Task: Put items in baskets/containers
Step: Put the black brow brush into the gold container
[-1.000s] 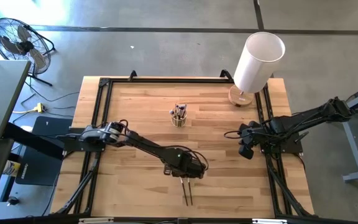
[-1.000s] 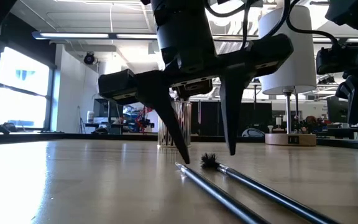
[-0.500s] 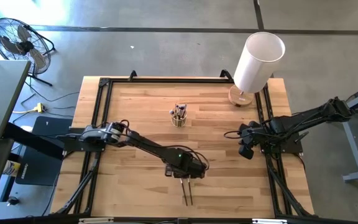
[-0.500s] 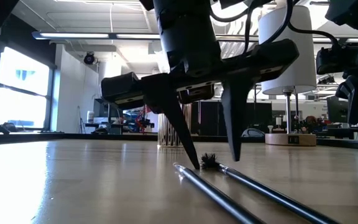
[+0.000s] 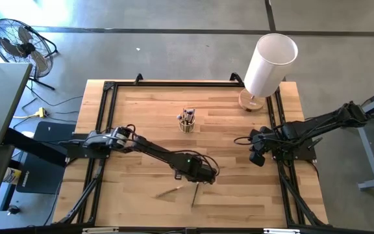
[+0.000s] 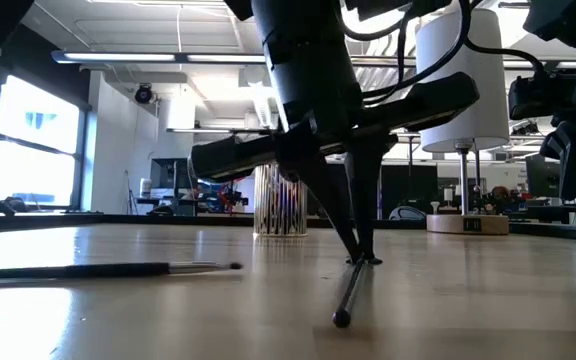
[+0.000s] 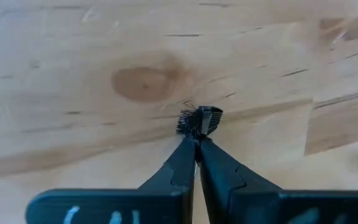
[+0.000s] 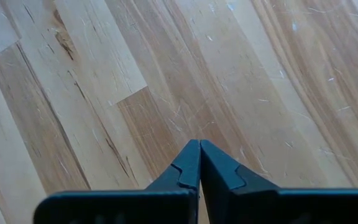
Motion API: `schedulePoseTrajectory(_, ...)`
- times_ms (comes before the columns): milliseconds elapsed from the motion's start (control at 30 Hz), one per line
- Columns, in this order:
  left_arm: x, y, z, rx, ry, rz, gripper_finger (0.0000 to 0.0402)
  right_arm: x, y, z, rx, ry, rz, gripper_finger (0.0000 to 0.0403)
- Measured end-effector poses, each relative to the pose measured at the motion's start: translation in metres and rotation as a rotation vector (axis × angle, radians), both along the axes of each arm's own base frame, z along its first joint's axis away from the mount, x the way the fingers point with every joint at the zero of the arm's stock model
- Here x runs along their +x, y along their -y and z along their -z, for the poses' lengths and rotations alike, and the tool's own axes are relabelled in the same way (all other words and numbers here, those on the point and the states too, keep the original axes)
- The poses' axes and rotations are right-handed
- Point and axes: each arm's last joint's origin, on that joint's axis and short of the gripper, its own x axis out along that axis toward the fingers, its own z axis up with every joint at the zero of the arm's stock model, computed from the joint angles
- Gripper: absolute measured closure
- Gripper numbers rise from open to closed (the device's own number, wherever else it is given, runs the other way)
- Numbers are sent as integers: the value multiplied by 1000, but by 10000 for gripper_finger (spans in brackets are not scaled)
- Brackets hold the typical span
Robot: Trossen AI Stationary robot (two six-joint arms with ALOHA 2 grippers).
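Observation:
My left gripper [image 5: 195, 184] stands near the middle of the table's near half, shut on one thin dark brush [image 5: 193, 197] whose handle runs toward the near edge. A second brush [image 5: 169, 192] lies loose and slanted on the wood to its left; the low view shows it flat [image 6: 108, 269]. The small see-through cup [image 5: 187, 122] stands upright at mid-table with several brushes in it. My right gripper [image 5: 258, 158] waits shut over the table's right side, touching nothing. My left gripper pinches the brush at its bristle end [image 7: 197, 121], with the tuft and ferrule showing just past the fingertips [image 6: 360, 256]. The fingers come from above, pointing down, only their free ends on it. The handle [image 6: 346, 300] lies on the table, reaching toward the near edge.
A tall white cylinder [image 5: 269, 63] on a round wooden base stands at the far right corner. A black frame [image 5: 109, 88] runs round the tabletop. A fan [image 5: 19, 44] stands on the floor beyond the left side.
My left gripper has come down a little and shut on the bristle end of one of the two brushes lying side by side. The other brush has slid off to the left and turned, and now lies slanted, apart from the first.

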Motion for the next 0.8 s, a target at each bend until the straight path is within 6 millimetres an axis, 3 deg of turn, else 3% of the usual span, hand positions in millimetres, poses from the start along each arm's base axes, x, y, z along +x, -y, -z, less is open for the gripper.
schedulePoseTrajectory(233, 8, -14, -9, 102, 93, 19, 400, 0, 0, 0, -4, 1, -7, 398)
schedulePoseTrajectory(300, 6, -19, -21, 155, 116, 44, 400, 0, 0, 0, -6, 0, -10, 400)
schedulePoseTrajectory(400, 4, -27, -51, 226, 195, 79, 401, 0, 0, 0, -6, 0, -10, 401)
schedulePoseTrajectory(600, -17, -43, -115, 540, 279, 208, 401, 2, 0, -1, -10, 17, -4, 396)
schedulePoseTrajectory(800, -47, -82, -185, 811, 304, 328, 401, 9, -1, -4, -17, 102, 24, 401)
